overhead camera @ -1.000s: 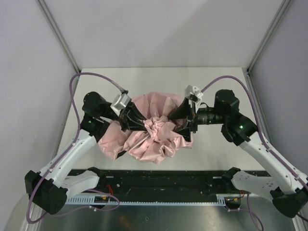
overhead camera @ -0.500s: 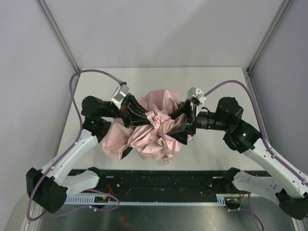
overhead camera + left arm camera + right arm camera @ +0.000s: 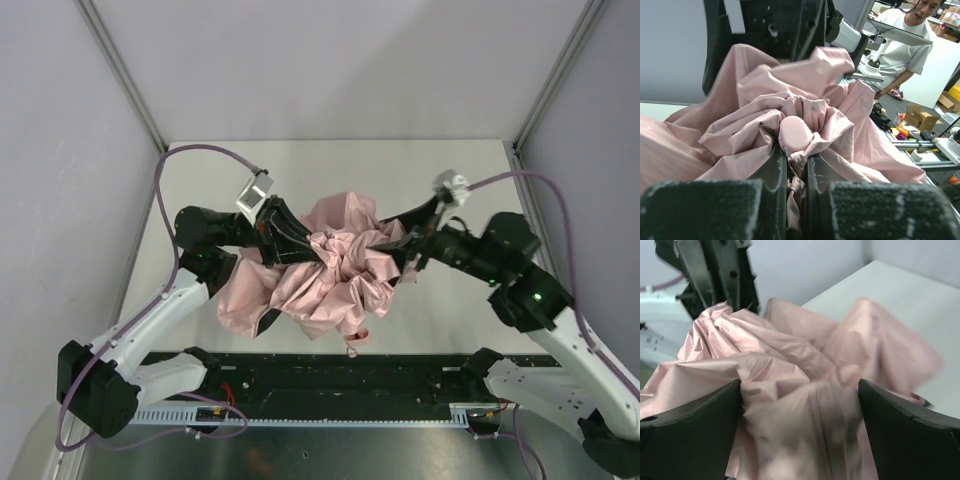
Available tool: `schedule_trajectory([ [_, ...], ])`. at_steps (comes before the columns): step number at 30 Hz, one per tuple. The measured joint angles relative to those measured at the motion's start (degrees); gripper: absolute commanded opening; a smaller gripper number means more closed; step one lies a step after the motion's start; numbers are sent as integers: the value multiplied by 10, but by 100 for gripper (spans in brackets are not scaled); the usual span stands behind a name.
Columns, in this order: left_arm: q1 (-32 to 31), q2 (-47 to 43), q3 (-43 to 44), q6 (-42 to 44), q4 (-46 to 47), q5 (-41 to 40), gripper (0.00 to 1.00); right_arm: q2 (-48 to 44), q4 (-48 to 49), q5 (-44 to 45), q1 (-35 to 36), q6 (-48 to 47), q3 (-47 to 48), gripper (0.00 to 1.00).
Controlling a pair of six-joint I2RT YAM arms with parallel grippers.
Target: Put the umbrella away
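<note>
Closest in the left wrist view, the left fingers [image 3: 796, 167] are pressed nearly together, pinching a fold of the pale pink umbrella [image 3: 790, 100] fabric. Just past their tips sits a smooth rounded pink piece [image 3: 795, 134], probably the handle, half wrapped in cloth. Beyond it the canopy rises in a loose, crumpled mound.

In the right wrist view, the right fingers [image 3: 800, 405] are spread wide, one on each side of a bunch of fabric. Whether they touch it cannot be told.

From above, the umbrella [image 3: 320, 285] is held in a rumpled heap above the tabletop [image 3: 330, 170], between the left fingers [image 3: 300, 248] and the right fingers [image 3: 400, 255], spilling toward the arm bases. Bare tabletop stretches beyond both.

Judged from this, the task is partway. The canopy is collapsed, but the fabric is not gathered, wound or fastened. The shaft is hidden, so its length cannot be told. No place to stow it shows.
</note>
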Motion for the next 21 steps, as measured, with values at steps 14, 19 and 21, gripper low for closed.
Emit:
schedule_trajectory([
  [14,32,10,2,-28,19,41,0,-111,-99,-87,-245,43,27,99],
  [19,47,5,8,-36,26,66,0,-68,39,-317,-294,78,-34,99],
  [21,48,4,12,-41,31,73,0,-57,89,-377,-284,98,-62,99],
])
